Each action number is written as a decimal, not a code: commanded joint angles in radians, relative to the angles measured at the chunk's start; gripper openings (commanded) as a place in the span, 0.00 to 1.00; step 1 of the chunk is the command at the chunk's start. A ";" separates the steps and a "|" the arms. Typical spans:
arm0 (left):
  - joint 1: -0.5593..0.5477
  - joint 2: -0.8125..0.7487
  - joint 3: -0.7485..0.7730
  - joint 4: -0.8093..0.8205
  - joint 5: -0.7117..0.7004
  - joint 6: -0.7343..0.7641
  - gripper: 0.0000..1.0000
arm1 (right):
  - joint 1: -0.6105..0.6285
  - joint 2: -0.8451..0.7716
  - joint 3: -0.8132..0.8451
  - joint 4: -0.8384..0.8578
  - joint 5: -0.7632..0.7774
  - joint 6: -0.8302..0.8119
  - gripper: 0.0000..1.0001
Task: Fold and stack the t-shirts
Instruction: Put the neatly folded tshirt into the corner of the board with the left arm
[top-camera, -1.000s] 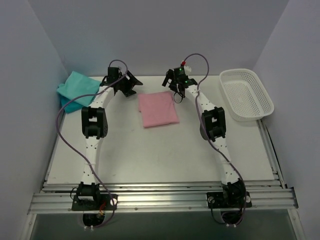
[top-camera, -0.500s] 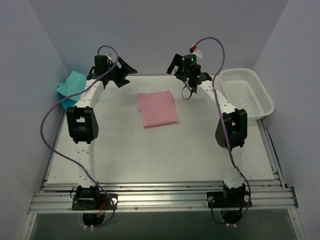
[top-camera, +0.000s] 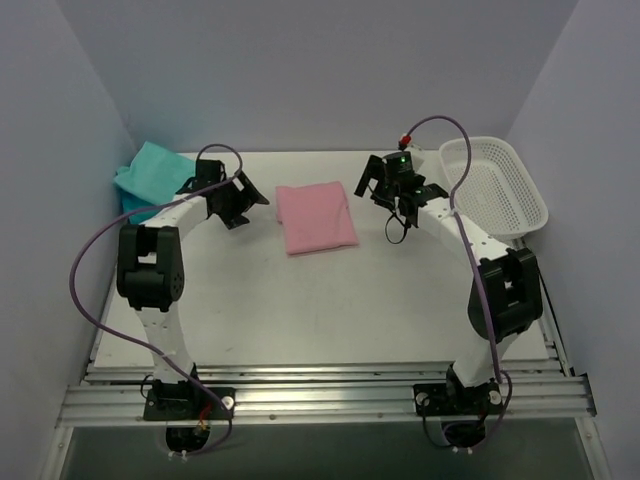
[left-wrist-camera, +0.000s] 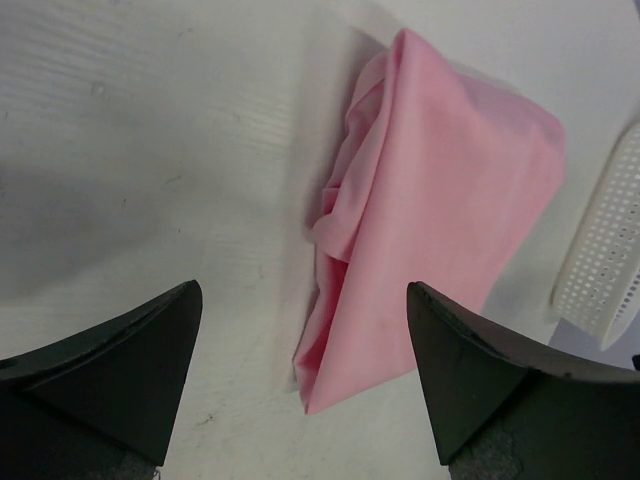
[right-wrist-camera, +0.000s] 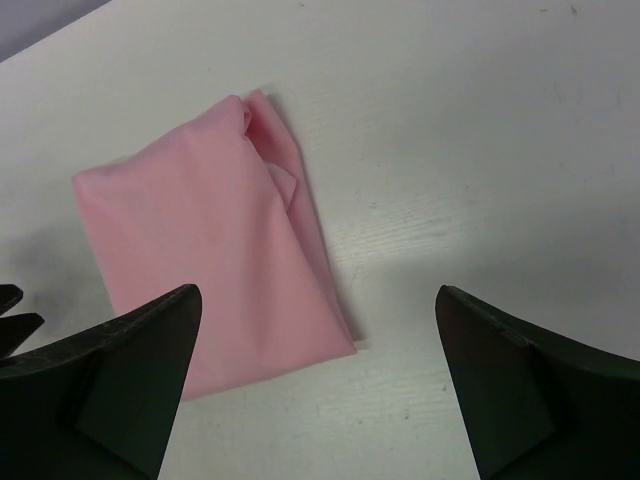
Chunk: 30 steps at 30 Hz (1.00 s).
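A light pink t-shirt (top-camera: 316, 218) lies folded into a rectangle in the far middle of the table, also seen in the left wrist view (left-wrist-camera: 440, 215) and the right wrist view (right-wrist-camera: 205, 255). A teal t-shirt (top-camera: 152, 175) sits folded at the far left. My left gripper (top-camera: 247, 200) hangs open just left of the pink shirt, empty (left-wrist-camera: 305, 345). To the pink shirt's right my right gripper (top-camera: 375, 183) stands open above the table, with nothing between its fingers (right-wrist-camera: 318, 350).
A white mesh basket (top-camera: 494, 188) stands at the far right, its edge showing in the left wrist view (left-wrist-camera: 605, 270). Both arms arch over the table from the near rail (top-camera: 320, 398). Grey walls close in the left, right and back.
Both arms rose and then pulled back toward me; the left gripper opened wider. The pink shirt lies where it was.
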 joint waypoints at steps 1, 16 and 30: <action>-0.021 -0.013 -0.044 0.064 -0.040 0.029 0.92 | -0.001 -0.140 -0.050 0.019 0.041 -0.014 1.00; -0.175 0.127 -0.028 0.121 -0.112 -0.048 0.90 | -0.003 -0.423 -0.214 -0.049 0.096 -0.016 1.00; -0.229 0.208 -0.137 0.260 -0.165 -0.191 0.07 | -0.023 -0.579 -0.290 -0.115 0.135 -0.027 1.00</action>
